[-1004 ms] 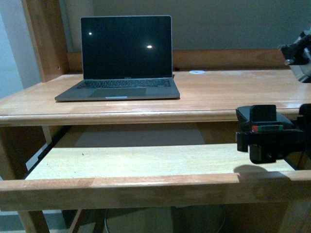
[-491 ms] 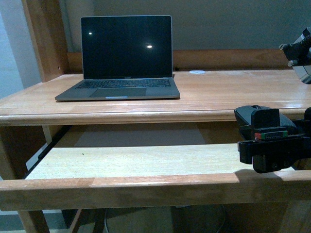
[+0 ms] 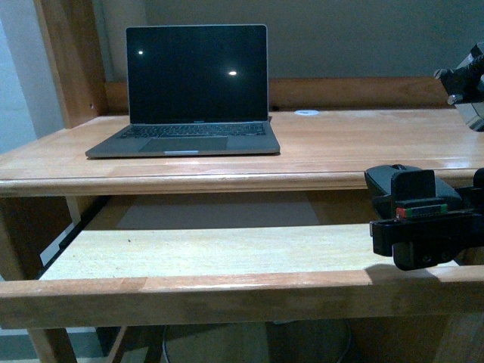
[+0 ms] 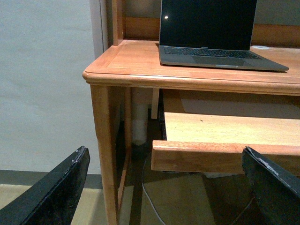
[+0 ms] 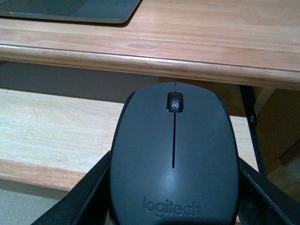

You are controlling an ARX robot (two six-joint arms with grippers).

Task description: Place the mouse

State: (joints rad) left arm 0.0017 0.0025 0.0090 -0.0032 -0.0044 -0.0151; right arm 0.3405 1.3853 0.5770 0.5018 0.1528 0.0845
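Your right pincer (image 3: 414,198) is closed around the mouse (image 5: 174,140) from both sides, with one finger on each flank. The mouse lies level between them, with its wheel pointing to the worktop (image 3: 363,140). In the front view the mouse hangs at about 4 o'clock from the laptop (image 3: 193,91), above the right end of the pull-out shelf (image 3: 212,249). Its nose is near the rounded front edge of the worktop and a little lower than the top surface. I cannot tell whether it touches the shelf.

The task does not name the place, so I judge it is either the bare wood at 3 o'clock from the laptop or this shelf. For the worktop, you should first lift the mouse so its nose passes over the edge, and only then go forward. Then lower it flat and open the fingers only when the underside rests on the wood, because the smooth dome can slip. For the shelf, go straight down and release in the same way.

Your left pincer (image 4: 161,192) is wide open and holds nothing; it waits off the left corner of the worktop.

By count there is one mouse, one laptop, one worktop, one pull-out shelf, one small white disc (image 3: 306,112) at the back, and two pincers.
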